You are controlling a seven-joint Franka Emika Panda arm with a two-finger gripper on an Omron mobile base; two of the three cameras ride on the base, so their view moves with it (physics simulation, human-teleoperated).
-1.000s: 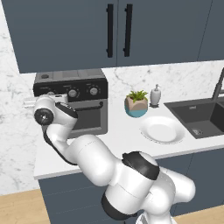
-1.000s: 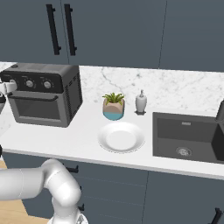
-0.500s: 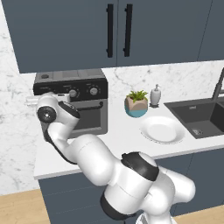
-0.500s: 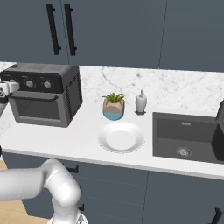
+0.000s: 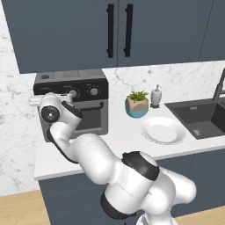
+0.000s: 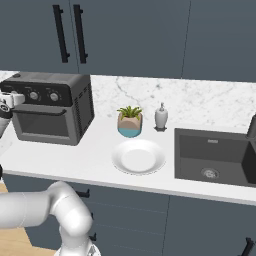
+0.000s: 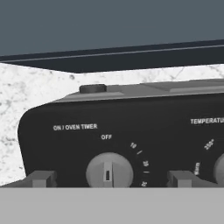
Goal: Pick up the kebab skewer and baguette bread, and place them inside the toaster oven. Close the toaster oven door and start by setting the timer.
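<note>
White counter (image 6: 100,167) holds the toaster oven (image 6: 52,114) at its left end, then a potted plant (image 6: 130,121), soap dispenser (image 6: 161,117), and white plate (image 6: 138,156) by the front edge.

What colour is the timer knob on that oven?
Grey, on a black panel; the timer knob shows best in the hand view.

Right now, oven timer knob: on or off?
Off. In the hand view the timer knob has its pointer straight up at the OFF mark.

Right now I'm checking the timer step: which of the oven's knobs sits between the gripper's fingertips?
The timer knob, leftmost on the toaster oven, labelled ON / OVEN TIMER and pointing at OFF. It sits centred between the open gripper tips; the temperature knob lies outside them.
</note>
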